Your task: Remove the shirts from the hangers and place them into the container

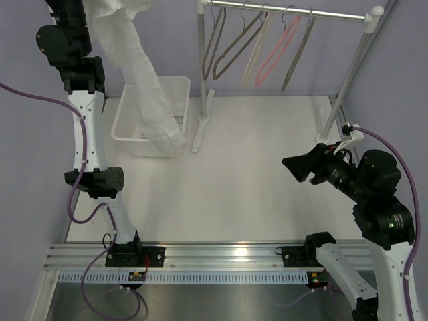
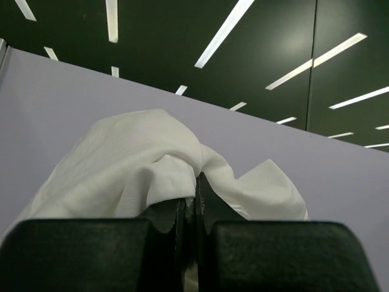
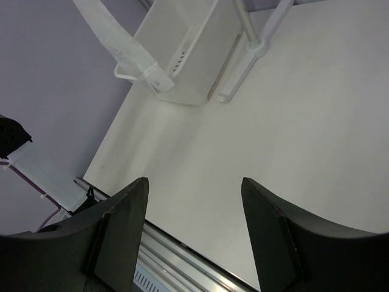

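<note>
White shirt [image 1: 144, 80] in tight-shut left gripper [image 2: 196, 184], hem at tub [image 1: 122, 126] rim (right gripper [image 3: 194, 190] agape over open table [image 3: 304, 121]).

Lilac walls [image 1: 174, 40] enclosed my white table [image 1: 254, 180]. Overhead I saw a dark ceiling [image 2: 158, 36] with strip lights [image 2: 223, 31].

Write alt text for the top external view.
A white shirt hangs in a long strip from the raised left arm, its lower end over the white tub at back left. Bare hangers hang on a rail behind; the right gripper sits open at right.
</note>
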Available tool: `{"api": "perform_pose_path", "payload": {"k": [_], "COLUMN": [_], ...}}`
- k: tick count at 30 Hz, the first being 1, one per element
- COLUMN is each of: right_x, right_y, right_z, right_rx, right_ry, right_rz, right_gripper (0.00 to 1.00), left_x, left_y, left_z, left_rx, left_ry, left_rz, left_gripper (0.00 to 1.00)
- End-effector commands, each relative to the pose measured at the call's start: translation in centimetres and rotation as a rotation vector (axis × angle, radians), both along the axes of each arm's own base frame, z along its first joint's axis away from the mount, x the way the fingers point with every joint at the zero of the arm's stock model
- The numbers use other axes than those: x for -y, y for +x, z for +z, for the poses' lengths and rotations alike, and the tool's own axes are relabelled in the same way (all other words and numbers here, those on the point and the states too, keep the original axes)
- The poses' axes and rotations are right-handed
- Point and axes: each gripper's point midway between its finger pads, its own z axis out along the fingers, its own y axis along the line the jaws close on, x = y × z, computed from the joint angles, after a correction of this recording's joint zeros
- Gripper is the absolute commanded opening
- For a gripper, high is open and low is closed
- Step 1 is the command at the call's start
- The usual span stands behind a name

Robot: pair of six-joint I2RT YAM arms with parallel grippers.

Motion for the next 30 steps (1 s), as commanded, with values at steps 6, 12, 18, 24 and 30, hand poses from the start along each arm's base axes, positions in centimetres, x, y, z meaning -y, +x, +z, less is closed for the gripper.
{"api": "perform_pose_path", "payload": {"k": [6, 12, 18, 24, 30], "right_x": [-1.1, -1.5, -1.7, -1.9, -1.7], "right_y": [1.0, 1.2, 1.0, -0.3, -2.1], "right_z": [0.0, -0.2, 0.3, 0.7, 1.8], "right_rx": [0.004, 0.009, 0.013, 0.019, 0.046], "right_ry": [0.008, 0.01, 0.028, 0.051, 0.056], "right_rz": [0.059, 0.084, 0.096, 0.113, 0.128], "right_gripper": [0.7, 0.71, 0.71, 0.71, 0.71], "left_x": [-2.6, -2.7, 1.5, 7.4, 9.4], "left_y": [-5.8, -1.4, 6.8, 11.9, 13.5], "left_z": [3.8, 1.4, -5.6, -14.1, -19.4], "left_rx": [0.241, 0.179, -0.067, -0.378, -0.58], "left_ry": [-0.006, -0.005, 0.059, 0.086, 0.065], "left_rz": [0.011, -0.014, -0.153, -0.21, -0.155], "left_gripper": [0.0, 0.0, 0.0, 0.0, 0.0]}}
